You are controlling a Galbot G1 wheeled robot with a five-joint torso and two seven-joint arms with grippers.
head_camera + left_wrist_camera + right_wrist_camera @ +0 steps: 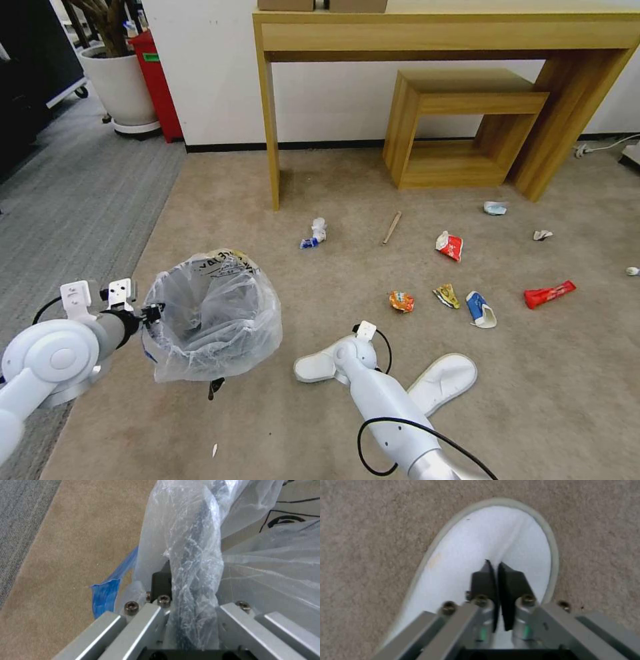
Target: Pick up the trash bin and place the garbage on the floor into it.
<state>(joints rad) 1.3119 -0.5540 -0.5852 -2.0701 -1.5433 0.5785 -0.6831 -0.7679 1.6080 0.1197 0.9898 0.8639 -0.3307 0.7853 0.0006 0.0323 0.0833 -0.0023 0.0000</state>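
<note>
My left claw [152, 312] is clamped on the rim of the trash bin [212, 323], bag plastic bunched between the fingers, bin held at my left over the beige floor [280, 427]; my right claw [496, 566] is down on the nearer white slipper [480, 555], fingers pressed almost together, pinching its fabric; second slipper [445, 377] lies just beside; wrappers [450, 245] and a wooden stick [392, 227] lie scattered farther out; to do this well, I judge: keep the fingers shut on the fabric, then lift the slipper clear of the carpet; keep bin mouth level and near.
</note>
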